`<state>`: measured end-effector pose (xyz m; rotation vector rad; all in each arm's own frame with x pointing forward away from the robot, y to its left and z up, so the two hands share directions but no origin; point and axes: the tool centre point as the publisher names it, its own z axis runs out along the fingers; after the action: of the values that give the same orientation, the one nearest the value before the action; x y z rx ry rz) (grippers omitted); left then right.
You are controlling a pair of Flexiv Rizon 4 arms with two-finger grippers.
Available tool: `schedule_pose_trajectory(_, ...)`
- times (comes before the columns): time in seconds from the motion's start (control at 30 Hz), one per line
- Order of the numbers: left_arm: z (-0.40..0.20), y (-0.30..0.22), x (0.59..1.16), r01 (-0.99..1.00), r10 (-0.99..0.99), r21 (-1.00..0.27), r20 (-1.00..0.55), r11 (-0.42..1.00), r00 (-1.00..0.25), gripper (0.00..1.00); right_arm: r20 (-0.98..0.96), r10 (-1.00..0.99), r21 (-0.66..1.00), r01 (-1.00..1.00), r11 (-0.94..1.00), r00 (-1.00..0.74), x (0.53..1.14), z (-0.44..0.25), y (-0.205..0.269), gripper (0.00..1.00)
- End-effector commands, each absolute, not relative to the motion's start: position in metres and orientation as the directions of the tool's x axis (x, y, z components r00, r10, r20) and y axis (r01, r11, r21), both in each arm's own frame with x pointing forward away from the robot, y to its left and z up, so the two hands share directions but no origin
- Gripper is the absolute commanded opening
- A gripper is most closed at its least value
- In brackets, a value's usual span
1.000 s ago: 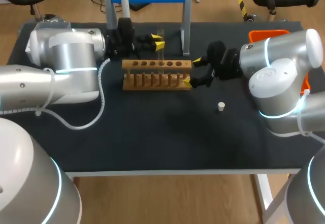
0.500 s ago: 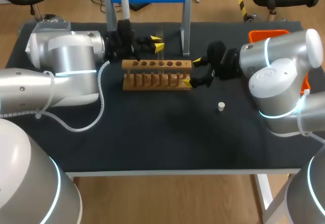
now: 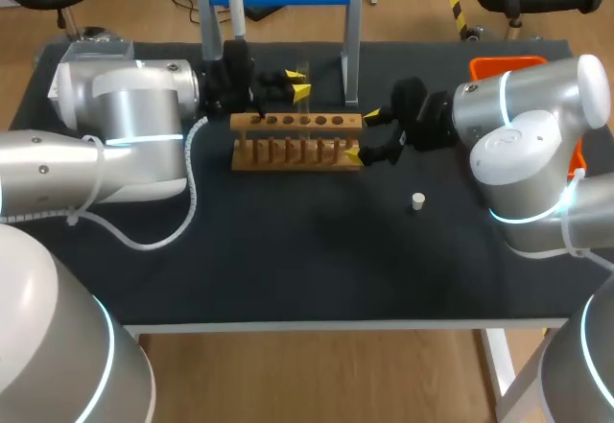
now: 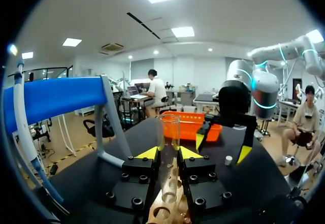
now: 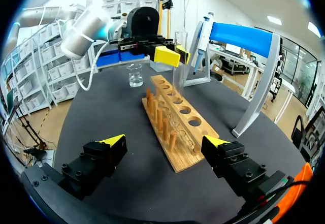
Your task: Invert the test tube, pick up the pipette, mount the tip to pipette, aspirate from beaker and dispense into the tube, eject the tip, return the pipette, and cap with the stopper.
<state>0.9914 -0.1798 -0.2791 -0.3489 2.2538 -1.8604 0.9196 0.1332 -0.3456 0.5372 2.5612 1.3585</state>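
My left arm (image 3: 125, 126) and right arm (image 3: 528, 121) are built of fat, rounded silver-grey housings, and each joint is edged by a thin glowing ring (image 3: 144, 135) of pale cyan light. A white ribbed cable (image 3: 195, 188) hangs in a loose loop off the left arm's casing. Toward the wrists the shells give way to matte black. The left jaws are two black blocks (image 4: 133, 183), studded with round black screws (image 4: 136, 202) and capped by wedge-shaped bright yellow fingertips (image 4: 148, 153). The right jaws are of the same make, chunky black blocks (image 5: 91, 163) with recessed screws and yellow tips.
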Motion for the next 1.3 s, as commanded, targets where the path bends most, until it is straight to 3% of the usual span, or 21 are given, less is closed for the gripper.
schedule_pose_trajectory(0.03, -0.282, -0.181, 0.992, -0.062, -0.29, -0.98, 0.005, 0.188, -0.957, 0.0, 0.002, 0.4, 0.827, 0.226, 0.515, -0.916, 0.92, -0.345, 0.132, 1.0)
schedule_pose_trajectory(0.07, -0.282, -0.182, 0.992, -0.066, -0.287, -0.977, 0.006, 0.202, -0.958, 0.0, 0.002, 0.4, 0.827, 0.226, 0.515, -0.916, 0.92, -0.345, 0.132, 1.0)
schedule_pose_trajectory(0.13, -0.283, -0.182, 0.992, -0.067, -0.286, -0.977, 0.007, 0.202, -0.958, 1.0, 0.002, 0.4, 0.827, 0.226, 0.515, -0.916, 0.92, -0.345, 0.132, 1.0)
schedule_pose_trajectory(0.93, -0.279, -0.175, 0.991, -0.082, -0.308, -0.975, 0.015, 0.205, -0.951, 1.0, 0.002, 0.4, 0.827, 0.226, 0.515, -0.916, 0.92, -0.345, 0.132, 1.0)
schedule_pose_trajectory(1.3, -0.242, -0.129, 0.982, -0.108, -0.341, -0.954, 0.006, 0.279, -0.94, 1.0, 0.002, 0.4, 0.827, 0.226, 0.515, -0.916, 0.92, -0.345, 0.132, 1.0)
